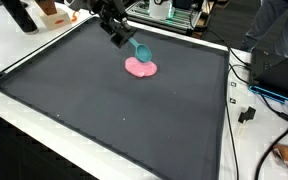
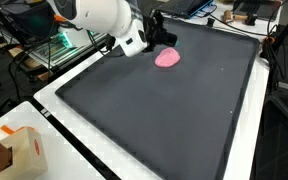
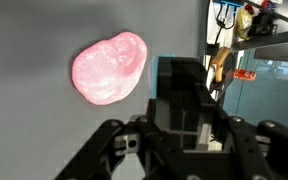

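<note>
Robot gripper (image 1: 127,42), black and two-fingered, pinches a teal plastic scoop (image 1: 142,50) whose tip sits close to a flat pink dough-like lump (image 1: 141,67) toward the far edge of a dark grey mat (image 1: 104,115). A slackening grip could let the scoop twist, slip and dent the lump.

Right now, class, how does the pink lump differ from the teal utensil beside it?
Colour: the pink lump is pink, while the teal utensil is blue-green. Shape: the lump is a flat, uneven blob, while the utensil is slim with a rounded end. State: the lump lies free on the black mat, while the utensil is tilted and gripped by the claw. Both look small against the mat.
</note>
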{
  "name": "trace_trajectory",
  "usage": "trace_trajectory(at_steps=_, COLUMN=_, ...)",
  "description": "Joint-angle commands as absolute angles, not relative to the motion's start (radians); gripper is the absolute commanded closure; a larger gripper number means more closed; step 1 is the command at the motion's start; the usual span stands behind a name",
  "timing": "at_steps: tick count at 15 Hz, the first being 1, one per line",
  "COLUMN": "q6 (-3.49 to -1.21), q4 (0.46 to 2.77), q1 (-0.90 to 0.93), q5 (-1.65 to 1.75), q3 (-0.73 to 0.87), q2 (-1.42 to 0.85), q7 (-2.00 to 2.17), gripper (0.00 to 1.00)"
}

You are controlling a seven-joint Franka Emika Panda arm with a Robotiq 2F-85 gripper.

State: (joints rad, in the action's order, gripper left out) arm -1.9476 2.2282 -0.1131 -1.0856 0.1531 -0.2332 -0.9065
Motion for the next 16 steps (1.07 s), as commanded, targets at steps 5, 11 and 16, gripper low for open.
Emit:
trace_trajectory(at_steps=5, q6=-2.018, q4=2.233, q1=-0.121, q5=-1.112, q3=0.127, q2=-0.237, q7=-0.908, gripper=0.74)
trace_trajectory(at_steps=11, q6=-2.07, q4=2.242, q1=-0.111, q5=-1.1, q3=0.107, q2=-0.218, q7=-0.893, gripper=0.74)
trace_trajectory(at_steps=16, q6=-2.082, q4=2.254, q1=-0.1, q5=-1.086, q3=0.091, q2=-0.185, q7=-0.839, gripper=0.74)
